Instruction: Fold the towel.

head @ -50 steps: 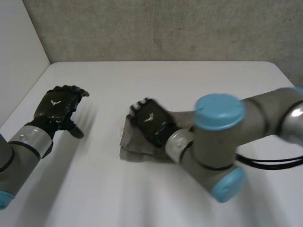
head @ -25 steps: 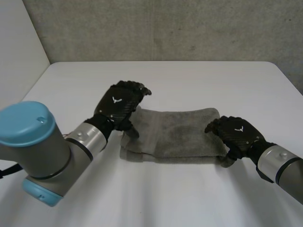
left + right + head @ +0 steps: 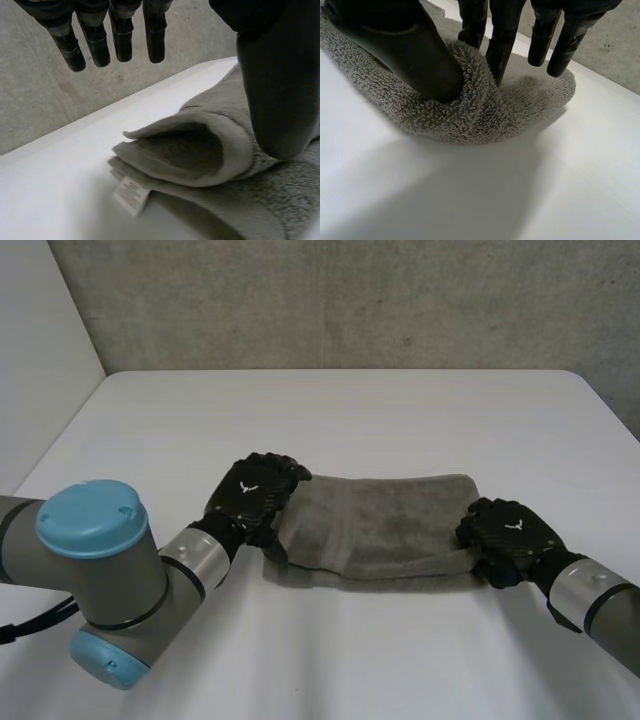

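Fingers (image 3: 122, 40) of the left hand (image 3: 252, 492) hang straight and spread in the air past the left end of the towel (image 3: 385, 525), touching nothing. Its thumb (image 3: 280, 95) hovers above the upper layer of cloth just behind that end, so this hand is relaxed and grips nothing. On the right hand (image 3: 505, 528), two fingers (image 3: 500, 45) and the thumb (image 3: 415, 55) press in from opposite sides and squeeze a ridge of the towel (image 3: 470, 115) between them. Its other fingers are held clear above the cloth.

The towel is grey terry, folded into a long strip. It lies across the near middle of the white table (image 3: 350, 410), running left to right with one hand at each end. In the left wrist view, the end of the towel (image 3: 200, 150) shows stacked layers, and the top one curls over into a rounded fold. A small white label (image 3: 131, 192) sticks out from the lowest layer onto the table. Both arms reach in from the near side, the left from the near left and the right from the near right. A grey concrete wall (image 3: 350, 300) stands behind the far edge of the table.
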Available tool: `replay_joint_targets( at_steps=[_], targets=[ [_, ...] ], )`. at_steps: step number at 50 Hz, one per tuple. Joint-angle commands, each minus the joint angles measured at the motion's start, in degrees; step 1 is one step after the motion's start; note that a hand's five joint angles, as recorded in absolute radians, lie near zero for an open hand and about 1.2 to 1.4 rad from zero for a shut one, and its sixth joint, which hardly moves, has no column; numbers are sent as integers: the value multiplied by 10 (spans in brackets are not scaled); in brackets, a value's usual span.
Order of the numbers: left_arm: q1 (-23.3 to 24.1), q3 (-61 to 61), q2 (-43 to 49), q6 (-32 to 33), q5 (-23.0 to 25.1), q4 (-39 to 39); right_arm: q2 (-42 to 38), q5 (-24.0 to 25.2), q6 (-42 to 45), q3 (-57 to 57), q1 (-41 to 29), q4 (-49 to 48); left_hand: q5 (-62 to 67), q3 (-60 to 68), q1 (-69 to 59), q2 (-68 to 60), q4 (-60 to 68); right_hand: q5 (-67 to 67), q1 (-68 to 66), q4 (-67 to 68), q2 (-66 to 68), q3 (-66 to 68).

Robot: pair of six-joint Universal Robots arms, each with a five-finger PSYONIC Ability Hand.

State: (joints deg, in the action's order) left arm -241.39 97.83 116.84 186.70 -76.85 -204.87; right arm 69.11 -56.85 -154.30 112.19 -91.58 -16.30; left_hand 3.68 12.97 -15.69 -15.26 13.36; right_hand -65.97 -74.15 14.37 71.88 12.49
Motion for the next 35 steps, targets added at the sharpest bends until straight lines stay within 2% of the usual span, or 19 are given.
replay_joint_targets(
  at_steps=[1, 6, 10, 12, 15, 17, 18, 20, 21, 23, 24, 26, 27, 29, 30, 32, 35],
  targets=[
    [-14, 32, -61, -3, -9, 4, 48, 64, 111, -4, 85, 117, 9, -30, 11, 7, -34, -40, -58, -44, 81, -25],
    [-16, 49, -84, -3, -8, 3, 70, 80, 186, -55, 99, 214, 7, -30, 13, 8, -34, -40, -58, -44, 81, -25],
    [-19, 50, -88, -3, -8, 1, 86, 82, 186, -101, 73, 253, 6, -30, 14, 10, -34, -40, -58, -44, 81, -25],
    [-24, 45, -88, -3, -10, -1, 95, 79, 180, -150, 14, 262, 6, -30, 14, 10, -34, -40, -58, -44, 81, -25],
    [-25, 43, -89, -3, -11, -1, 94, 75, 185, -170, -19, 262, 6, -30, 14, 10, -34, -40, -58, -44, 81, -25],
    [-29, 40, -89, -4, -11, -2, 87, 59, 188, -204, -93, 262, 6, -30, 14, 10, -34, -40, -58, -44, 81, -25],
    [-29, 40, -89, -4, -11, -2, 87, 59, 188, -204, -93, 262, 6, -30, 14, 10, -34, -40, -58, -44, 81, -25],
    [-34, 37, -89, -4, -12, -2, 58, 12, 189, -250, -175, 259, 6, -30, 14, 10, -34, -40, -58, -44, 81, -25],
    [-34, 37, -89, -4, -12, -2, 58, 12, 189, -250, -176, 259, 6, -30, 14, 10, -34, -40, -58, -44, 81, -25],
    [-39, 35, -89, -4, -15, -3, 12, -39, 190, -296, -262, 259, 6, -30, 14, 10, -34, -40, -58, -44, 81, -25],
    [-39, 35, -89, -4, -15, -3, 12, -40, 190, -297, -262, 259, 6, -30, 14, 10, -34, -40, -58, -44, 81, -25],
    [-43, 34, -89, -5, -24, -3, -34, -78, 193, -340, -337, 257, 4, -30, 16, 12, -34, -40, -58, -44, 81, -25],
    [-44, 34, -89, -5, -24, -3, -35, -78, 193, -341, -338, 257, 4, -30, 16, 12, -34, -40, -58, -44, 81, -25],
    [-51, 34, -89, -5, -32, -3, -94, -96, 193, -373, -379, 251, 2, -30, 18, 13, -34, -40, -58, -44, 81, -25],
    [-51, 34, -89, -5, -32, -3, -94, -96, 193, -373, -379, 251, 2, -30, 18, 13, -34, -40, -58, -44, 81, -25],
    [-53, 34, -89, -5, -36, -3, -149, -104, 190, -393, -403, 241, 1, -30, 19, 15, -34, -40, -58, -44, 81, -25],
    [-59, 35, -89, -5, -38, -3, -166, -104, 190, -399, -413, 238, 1, -30, 19, 15, -34, -40, -58, -44, 81, -25]
  ],
)
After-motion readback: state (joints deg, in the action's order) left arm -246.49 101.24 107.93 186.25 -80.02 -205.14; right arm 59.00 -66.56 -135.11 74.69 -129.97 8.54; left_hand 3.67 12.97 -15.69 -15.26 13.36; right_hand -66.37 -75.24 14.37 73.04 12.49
